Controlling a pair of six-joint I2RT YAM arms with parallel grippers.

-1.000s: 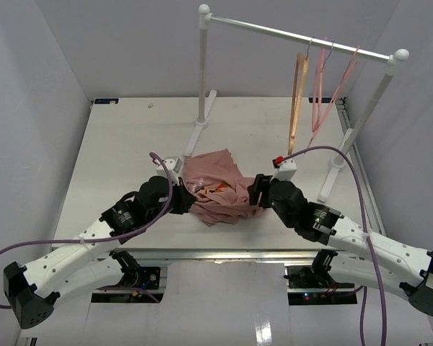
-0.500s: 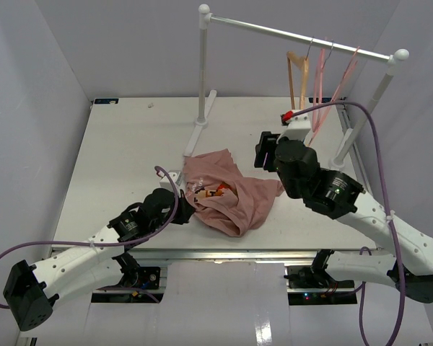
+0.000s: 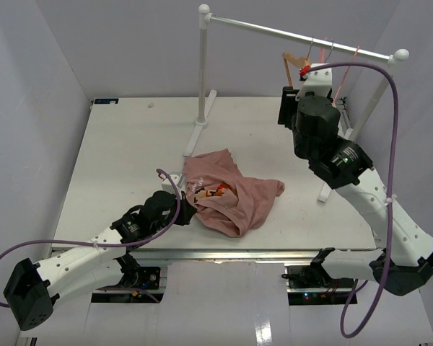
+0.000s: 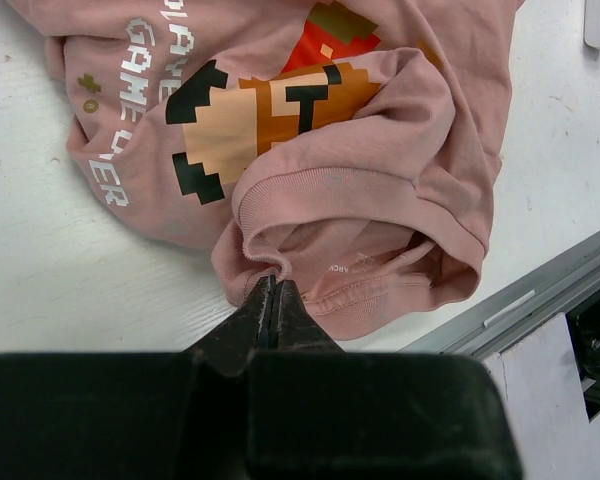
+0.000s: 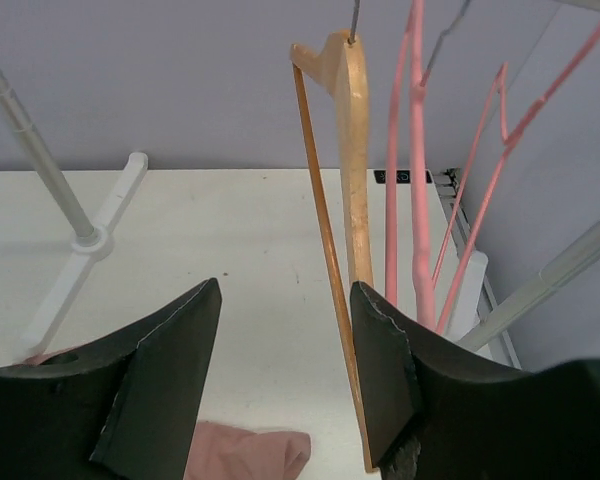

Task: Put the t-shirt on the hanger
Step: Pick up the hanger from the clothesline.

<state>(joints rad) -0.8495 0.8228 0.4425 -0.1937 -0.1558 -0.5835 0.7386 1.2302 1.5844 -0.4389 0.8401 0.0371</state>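
Observation:
The pink t-shirt (image 3: 231, 196) lies crumpled on the table, its pixel print (image 4: 270, 105) facing up. My left gripper (image 4: 273, 286) is shut on the ribbed collar edge at the shirt's near-left side (image 3: 190, 211). My right gripper (image 5: 285, 290) is raised by the rack (image 3: 284, 109), open, with nothing between its fingers. The wooden hanger (image 5: 352, 150) hangs from the rail just ahead of it. The hanger's thin crossbar (image 5: 327, 260) runs close along the inside of the right finger. In the top view only the hanger's upper part (image 3: 291, 59) shows beside the arm.
Thin pink wire hangers (image 5: 414, 180) hang right of the wooden one on the white rail (image 3: 274, 29). The rail's left post (image 3: 202, 72) and foot stand behind the shirt. Its right post (image 3: 375, 97) is behind my right arm. The table's near edge (image 4: 540, 290) is close to the shirt.
My right gripper has let go of the shirt and risen back to the rack, closing slightly. The shirt has spread out to the right. The left gripper stays shut on it, now lower.

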